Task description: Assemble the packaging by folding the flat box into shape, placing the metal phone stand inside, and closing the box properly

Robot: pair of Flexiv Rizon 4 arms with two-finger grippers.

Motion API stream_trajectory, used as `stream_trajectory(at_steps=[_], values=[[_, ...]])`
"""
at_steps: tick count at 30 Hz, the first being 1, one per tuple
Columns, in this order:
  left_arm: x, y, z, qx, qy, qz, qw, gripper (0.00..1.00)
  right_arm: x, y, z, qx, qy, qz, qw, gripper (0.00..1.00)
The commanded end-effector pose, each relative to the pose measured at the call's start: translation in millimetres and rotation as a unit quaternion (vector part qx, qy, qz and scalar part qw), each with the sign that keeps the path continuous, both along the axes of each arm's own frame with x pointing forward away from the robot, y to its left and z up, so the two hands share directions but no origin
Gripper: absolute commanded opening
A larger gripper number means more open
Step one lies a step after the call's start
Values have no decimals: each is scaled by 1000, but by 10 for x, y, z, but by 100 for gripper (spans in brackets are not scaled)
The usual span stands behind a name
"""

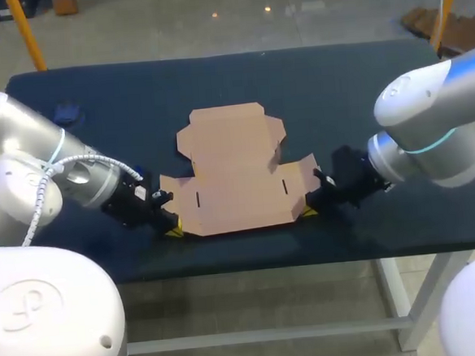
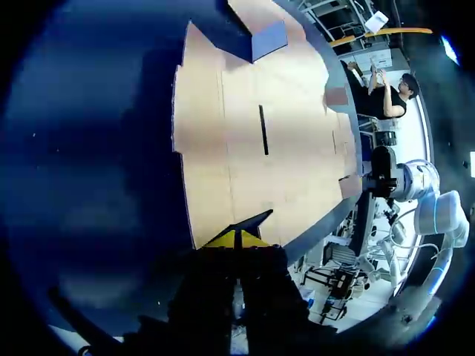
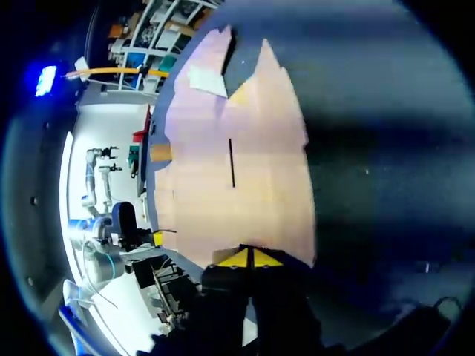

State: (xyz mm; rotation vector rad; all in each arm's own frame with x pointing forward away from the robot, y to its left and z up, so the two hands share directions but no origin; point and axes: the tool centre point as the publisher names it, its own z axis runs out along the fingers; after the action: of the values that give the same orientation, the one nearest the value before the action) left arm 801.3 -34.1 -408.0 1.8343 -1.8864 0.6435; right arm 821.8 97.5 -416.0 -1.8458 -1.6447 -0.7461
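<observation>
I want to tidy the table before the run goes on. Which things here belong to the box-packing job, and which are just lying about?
Job in hand:
flat cardboard box
left gripper and right gripper, at the box's near corners

Lying about:
small blue object, near the far left corner of the table

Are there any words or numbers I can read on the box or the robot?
No readable text anywhere.
Cardboard box: plain brown, no print; its two dark lines are slits, not letters.
Left arm: a round raised emblem, no words to read.
</observation>
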Motion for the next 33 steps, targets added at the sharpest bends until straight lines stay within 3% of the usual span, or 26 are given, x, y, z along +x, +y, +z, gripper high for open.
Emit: stream_trajectory(at_steps=[1, 15, 33], values=[[30, -47, 54, 23, 4, -1, 1000, 0, 3, 35, 16, -16, 4, 2, 1000, 0], [48, -107, 89, 49, 6, -7, 999, 0, -17, 90, 17, -46, 10, 7, 999, 0], [42, -186, 136, 70, -2, -17, 997, 0, -55, 204, 63, -143, 11, 2, 990, 0]])
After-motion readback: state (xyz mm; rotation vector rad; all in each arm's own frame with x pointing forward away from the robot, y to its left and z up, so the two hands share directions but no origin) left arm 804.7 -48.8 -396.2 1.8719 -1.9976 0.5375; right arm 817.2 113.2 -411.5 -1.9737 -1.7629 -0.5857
